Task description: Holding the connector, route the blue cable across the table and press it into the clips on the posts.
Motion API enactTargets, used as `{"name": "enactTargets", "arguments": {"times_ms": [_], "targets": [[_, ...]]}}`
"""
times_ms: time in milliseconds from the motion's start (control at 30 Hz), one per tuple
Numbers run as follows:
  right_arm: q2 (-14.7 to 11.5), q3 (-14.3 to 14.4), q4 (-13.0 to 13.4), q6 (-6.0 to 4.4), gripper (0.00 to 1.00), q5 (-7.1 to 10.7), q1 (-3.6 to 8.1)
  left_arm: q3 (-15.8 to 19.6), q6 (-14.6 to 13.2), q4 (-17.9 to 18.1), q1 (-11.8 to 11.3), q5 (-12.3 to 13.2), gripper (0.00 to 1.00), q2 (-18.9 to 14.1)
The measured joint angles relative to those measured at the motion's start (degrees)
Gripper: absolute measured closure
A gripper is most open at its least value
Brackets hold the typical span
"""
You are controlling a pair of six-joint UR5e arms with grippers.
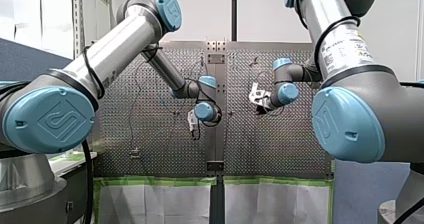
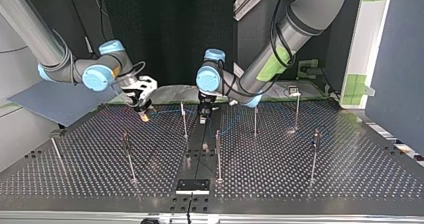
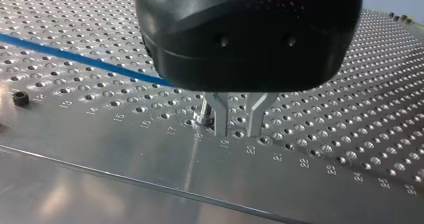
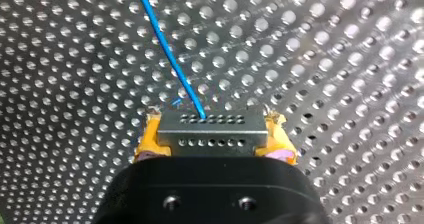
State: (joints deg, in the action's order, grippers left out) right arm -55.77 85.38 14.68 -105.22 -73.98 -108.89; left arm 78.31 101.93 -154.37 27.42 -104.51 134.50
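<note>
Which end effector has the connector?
The right end effector: connector clamped between its yellow pads, blue cable leading out. The left end effector has bare metal fingers, nothing between them.

Shiny perforated metal table [image 3: 100,149]; smooth blue cable [image 3: 75,57]; dull grey connector [image 4: 211,129].

Bright light is glaring off the perforated bench [image 3: 90,169] in both wrist views, while the top view is sitting dimmer, its backdrop [image 2: 165,29] falling into near black.

blue cable [image 4: 170,59] cut off at edge, clips [image 2: 294,91] seemingly too small
</note>
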Motion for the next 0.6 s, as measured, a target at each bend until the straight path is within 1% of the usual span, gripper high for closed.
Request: {"name": "enactTargets", "arguments": {"times_ms": [100, 133, 200, 267, 300, 333, 367, 400, 433, 467, 600], "targets": [[0.02, -0.43, 0.00, 0.00, 1.00, 0.28, 0.45, -0.19, -0.35, -0.45, 0.07, -0.02, 0.78, -0.01], [0.03, -0.53, 0.02, 0.00, 1.00, 0.44, 0.59, -0.24, -0.44, -0.55, 0.11, -0.02, 0.73, -0.01], [0.06, -0.60, 0.05, 0.00, 1.00, 0.66, 0.76, -0.42, -0.58, -0.71, 0.18, -0.03, 0.73, -0.01], [0.08, -0.62, 0.07, 0.03, 1.00, 0.83, 0.88, -0.61, -0.64, -0.85, 0.26, -0.03, 0.53, -0.02], [0.10, -0.63, 0.08, 0.05, 1.00, 0.87, 0.91, -0.71, -0.69, -0.95, 0.33, -0.03, 0.53, -0.02], [0.13, -0.63, 0.09, 0.09, 1.00, 0.90, 0.94, -0.77, -0.76, -1.04, 0.39, -0.03, 0.38, -0.03], [0.15, -0.63, 0.08, 0.12, 1.00, 0.92, 0.96, -0.81, -0.90, -1.16, 0.46, -0.03, 0.27, -0.03], [0.15, -0.64, 0.08, 0.12, 1.00, 0.93, 0.96, -0.85, -1.16, -1.41, 0.57, -0.03, 0.27, -0.03], [0.15, -0.63, 0.06, 0.12, 1.00, 0.94, 0.96, -0.86, -1.41, -1.66, 0.66, -0.03, 0.09, -0.04], [0.16, -0.64, 0.05, 0.14, 1.00, 0.95, 0.97, -0.87, -1.67, -1.98, 0.75, -0.03, 0.00, -0.05], [0.23, -0.64, 0.01, 0.10, 1.00, 0.93, 1.02, -0.88, -3.05, -3.76, 1.10, -0.05, 0.00, -0.07]]}}
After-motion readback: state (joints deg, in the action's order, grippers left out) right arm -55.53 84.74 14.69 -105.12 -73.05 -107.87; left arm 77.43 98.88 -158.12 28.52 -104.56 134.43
